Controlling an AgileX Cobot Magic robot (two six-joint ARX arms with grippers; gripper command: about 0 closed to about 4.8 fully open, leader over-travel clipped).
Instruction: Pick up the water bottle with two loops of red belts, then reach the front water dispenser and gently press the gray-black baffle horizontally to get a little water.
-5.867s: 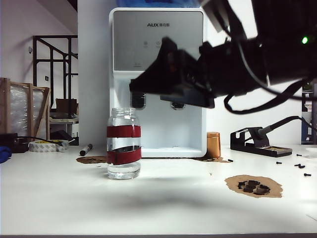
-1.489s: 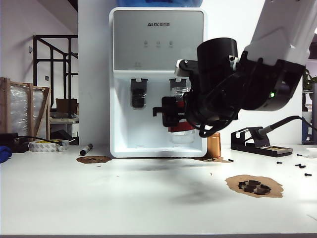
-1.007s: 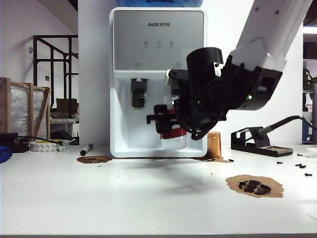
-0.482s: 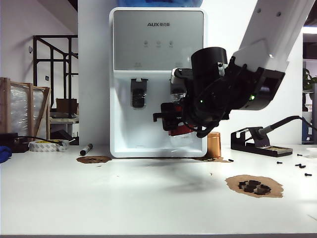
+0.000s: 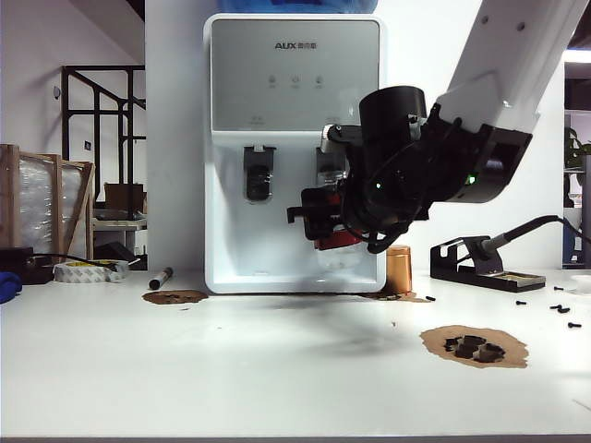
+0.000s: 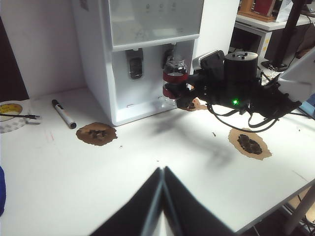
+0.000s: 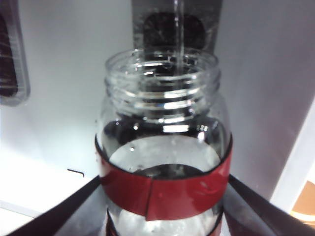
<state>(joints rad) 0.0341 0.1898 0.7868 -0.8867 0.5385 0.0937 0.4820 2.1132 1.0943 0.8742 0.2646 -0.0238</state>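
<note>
The water bottle (image 5: pixel 336 242), clear glass with red bands, hangs upright in my right gripper (image 5: pixel 319 218), which is shut on its body. Its mouth sits under the right dark tap (image 5: pixel 331 166) of the white water dispenser (image 5: pixel 295 92). In the right wrist view the fingers (image 7: pixel 66 211) flank the red band (image 7: pixel 167 189). There the gray-black baffle (image 7: pixel 172 22) stands just behind the bottle's rim, and a thin stream of water (image 7: pixel 178 29) falls into the mouth. My left gripper (image 6: pixel 162 172) is shut and empty, well back over the table, looking at the bottle (image 6: pixel 175 78).
A copper cylinder (image 5: pixel 398 269) stands right of the dispenser's base, with a soldering iron stand (image 5: pixel 480 263) beyond it. Brown patches (image 5: pixel 474 346) (image 5: pixel 174 297), a marker (image 5: pixel 161 277) and a tape roll (image 5: pixel 88 270) lie on the white table (image 5: pixel 277 369). The left tap (image 5: pixel 259 175) is free.
The bottle, earlier standing on the table, is held at the right tap. Over the last second the right gripper shifted slightly right and up with it, then held nearly still.
</note>
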